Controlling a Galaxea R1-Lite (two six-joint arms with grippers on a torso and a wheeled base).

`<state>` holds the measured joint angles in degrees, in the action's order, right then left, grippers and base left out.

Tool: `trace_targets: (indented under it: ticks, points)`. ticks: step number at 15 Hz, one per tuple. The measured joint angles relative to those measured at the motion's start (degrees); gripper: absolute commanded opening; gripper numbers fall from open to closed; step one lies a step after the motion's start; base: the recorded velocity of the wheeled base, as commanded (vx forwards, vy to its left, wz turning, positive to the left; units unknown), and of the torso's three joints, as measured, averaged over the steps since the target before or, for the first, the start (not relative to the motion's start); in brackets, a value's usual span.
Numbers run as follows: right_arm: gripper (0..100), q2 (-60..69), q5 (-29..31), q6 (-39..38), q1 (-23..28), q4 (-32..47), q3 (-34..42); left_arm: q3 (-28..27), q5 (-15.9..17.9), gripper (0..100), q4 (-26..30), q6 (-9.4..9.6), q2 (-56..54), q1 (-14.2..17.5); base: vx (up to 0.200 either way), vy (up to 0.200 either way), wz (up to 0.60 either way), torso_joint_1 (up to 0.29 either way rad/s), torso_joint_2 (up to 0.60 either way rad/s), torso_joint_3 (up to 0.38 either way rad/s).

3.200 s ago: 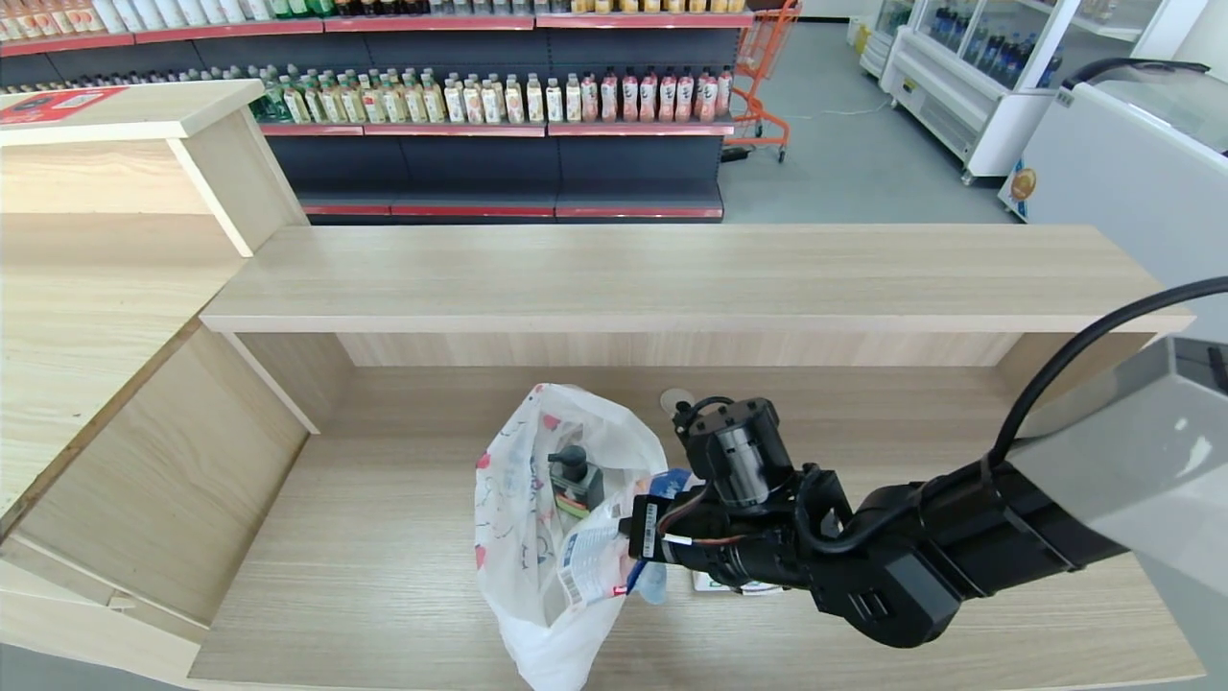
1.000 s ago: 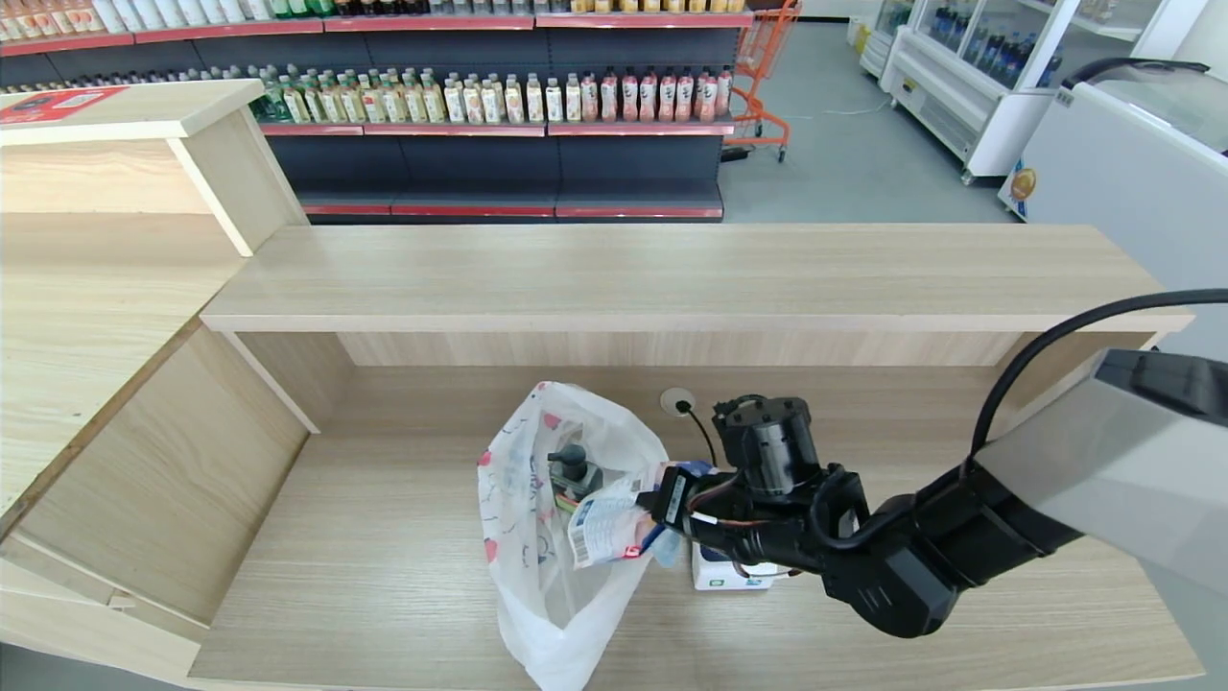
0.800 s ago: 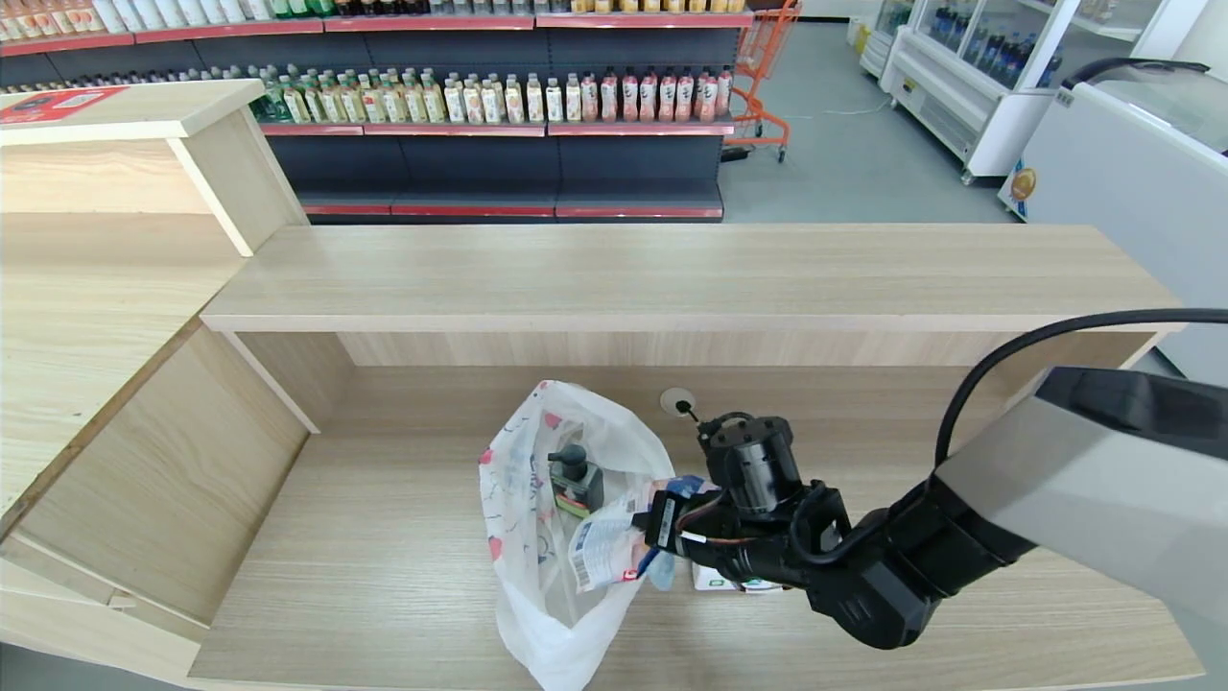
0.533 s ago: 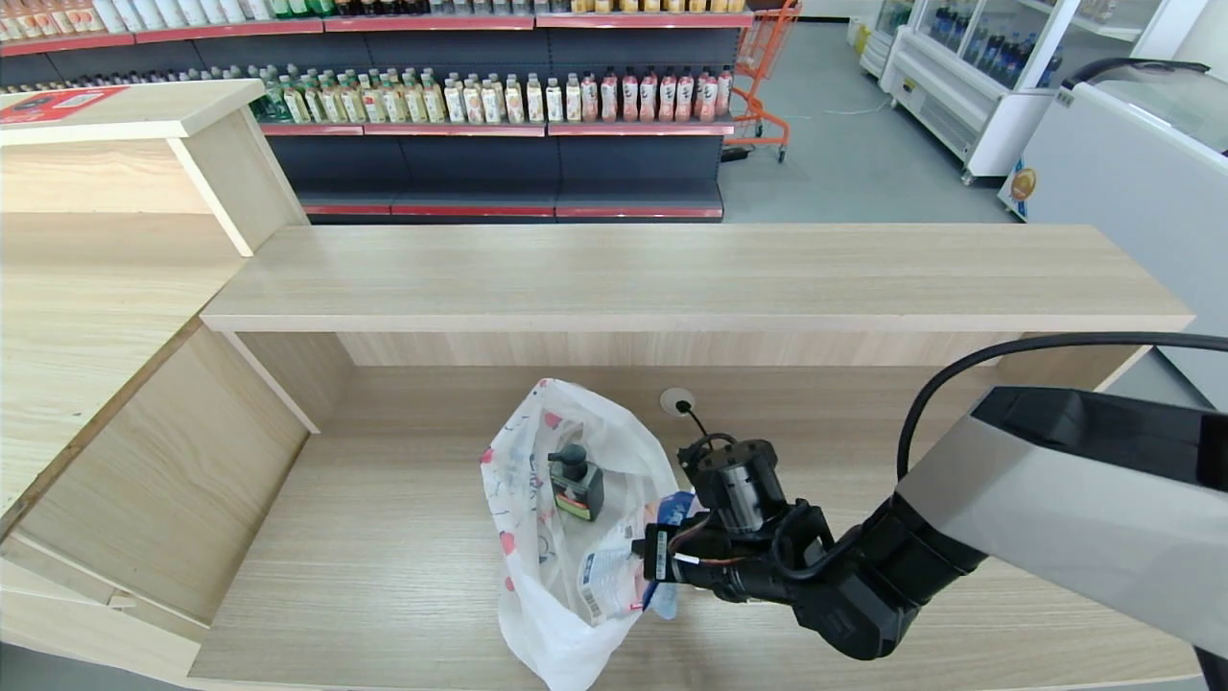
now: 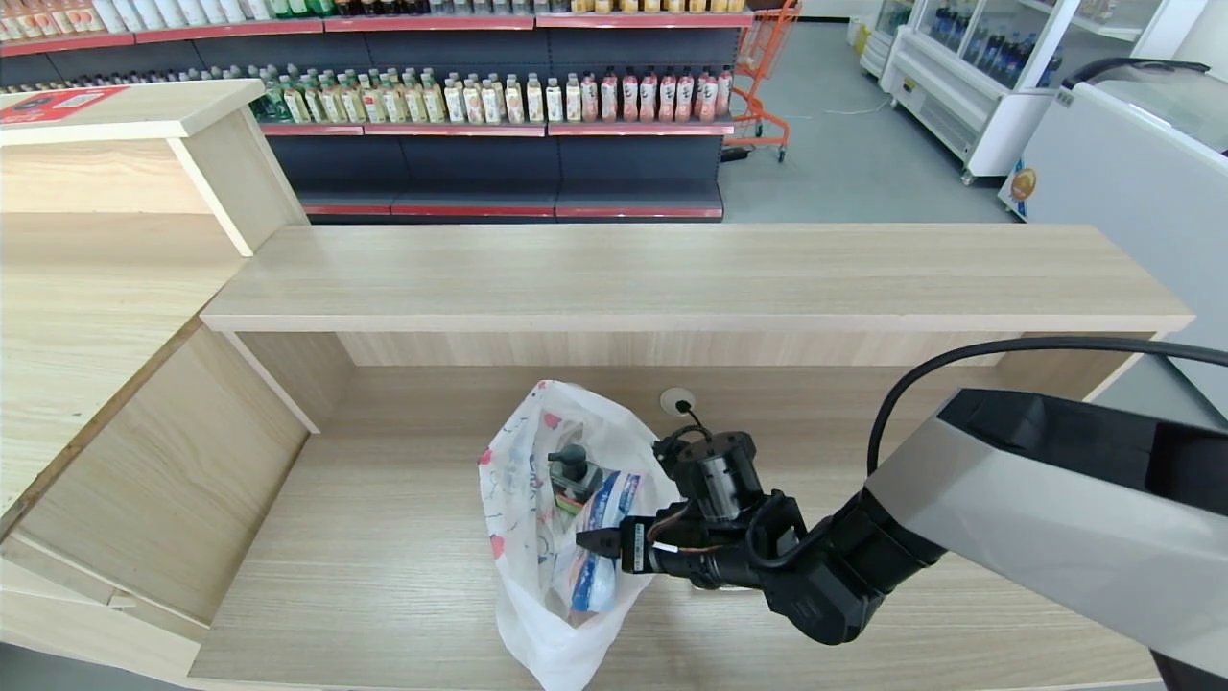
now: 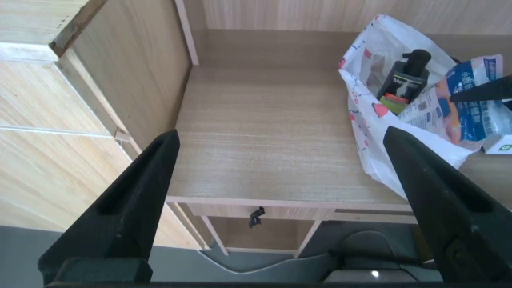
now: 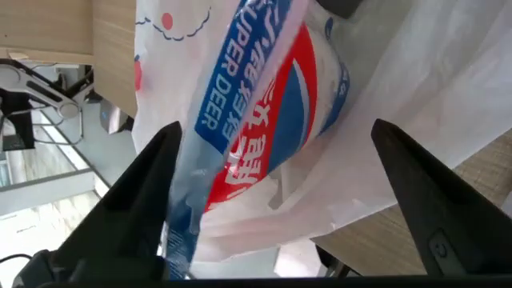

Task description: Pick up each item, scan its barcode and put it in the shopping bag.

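By the near edge of the wooden worktop (image 5: 384, 576) the left gripper (image 6: 282, 136) is wide open, empty. Near the worktop's middle, the right gripper (image 5: 590, 540) is spread wide at the mouth of the white plastic shopping bag (image 5: 523, 576). The blue, red and white plastic packet (image 5: 597, 557) lies inside the bag. The dark pump bottle (image 5: 573, 475) stands behind it.

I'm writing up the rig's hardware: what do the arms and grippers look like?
The right arm has a boxy silver-grey upper link, a black forearm and a black cylindrical housing at the wrist. A thick black cable arcs over it; thin red and white wires run by the wrist. The left gripper and right gripper each have two black tapering fingers.
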<state>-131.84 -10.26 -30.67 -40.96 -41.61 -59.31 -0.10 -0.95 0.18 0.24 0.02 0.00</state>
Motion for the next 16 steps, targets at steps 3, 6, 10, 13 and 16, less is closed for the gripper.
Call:
trace_targets:
  ticks: [3,6,10,13,16]
  points:
    - [100,0.6,0.0,-0.5,0.0,-0.2,-1.0,0.0,0.0,100,0.0,0.00,0.0,0.0,0.000,0.000,0.00,0.000,0.00,0.000]
    - [100,3.6,-1.0,-3.6,1.1,-0.2,-0.9,0.0,0.0,100,0.0,0.00,0.0,0.0,0.000,0.000,0.00,0.000,0.00,0.000]
    - [100,8.5,-2.3,-9.1,2.7,-0.3,-0.8,0.0,0.0,100,0.0,0.02,0.0,0.0,0.000,0.000,0.00,0.000,0.00,0.000]
    - [100,12.7,-2.9,-7.7,4.6,-0.2,-0.8,0.0,0.0,100,0.0,0.00,0.0,0.0,0.000,0.000,0.00,0.000,0.00,0.000]
    - [100,16.3,-3.0,4.0,13.1,1.7,1.0,0.0,0.0,100,0.0,0.02,0.0,0.0,0.000,0.000,0.00,0.000,0.00,0.000]
